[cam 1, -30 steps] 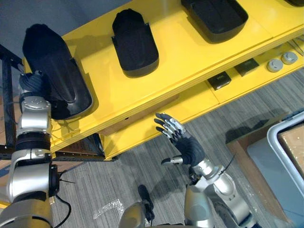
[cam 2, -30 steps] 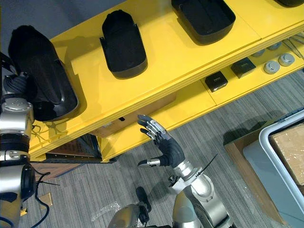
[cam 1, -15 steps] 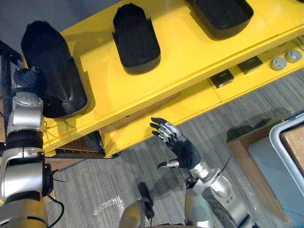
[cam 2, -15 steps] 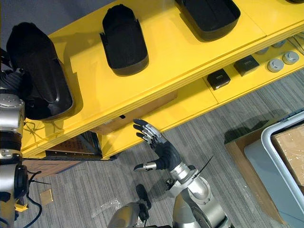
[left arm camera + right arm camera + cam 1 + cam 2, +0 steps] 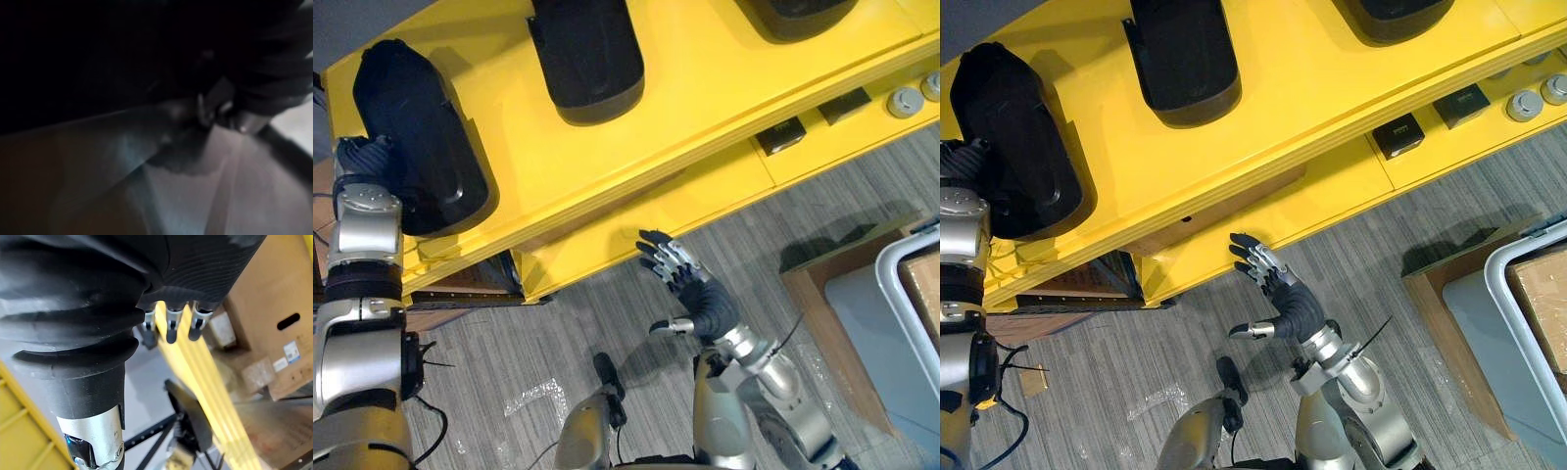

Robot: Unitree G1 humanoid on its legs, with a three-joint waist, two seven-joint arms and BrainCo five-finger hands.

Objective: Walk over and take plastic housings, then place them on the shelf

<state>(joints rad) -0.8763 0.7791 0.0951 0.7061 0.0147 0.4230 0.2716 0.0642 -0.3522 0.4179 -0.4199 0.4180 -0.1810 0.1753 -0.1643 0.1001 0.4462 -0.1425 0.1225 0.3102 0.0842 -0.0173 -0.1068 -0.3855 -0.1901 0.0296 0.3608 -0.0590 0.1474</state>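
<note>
A large black plastic housing (image 5: 416,137) lies at the left end of the yellow shelf top (image 5: 705,108). My left hand (image 5: 364,162) is pressed against that housing's near left side, and its fingers are hidden by the housing. The left wrist view is dark, with the housing's wall (image 5: 98,58) very close. Two more black housings (image 5: 585,54) (image 5: 803,10) lie further right on the shelf top. My right hand (image 5: 697,294) hangs open and holding nothing over the floor in front of the lower shelf; its fingers (image 5: 168,325) are straight.
The lower yellow shelf (image 5: 724,201) carries small black boxes (image 5: 780,135) and round silver parts (image 5: 905,101). A cardboard box (image 5: 1224,211) sits under the top shelf. At the right, a pale bin (image 5: 915,294) stands on a brown base (image 5: 813,294). Grey carpet lies between them.
The whole picture has shifted, so the camera has moved. My left hand stays against the left housing. My right hand stays open at about the same place.
</note>
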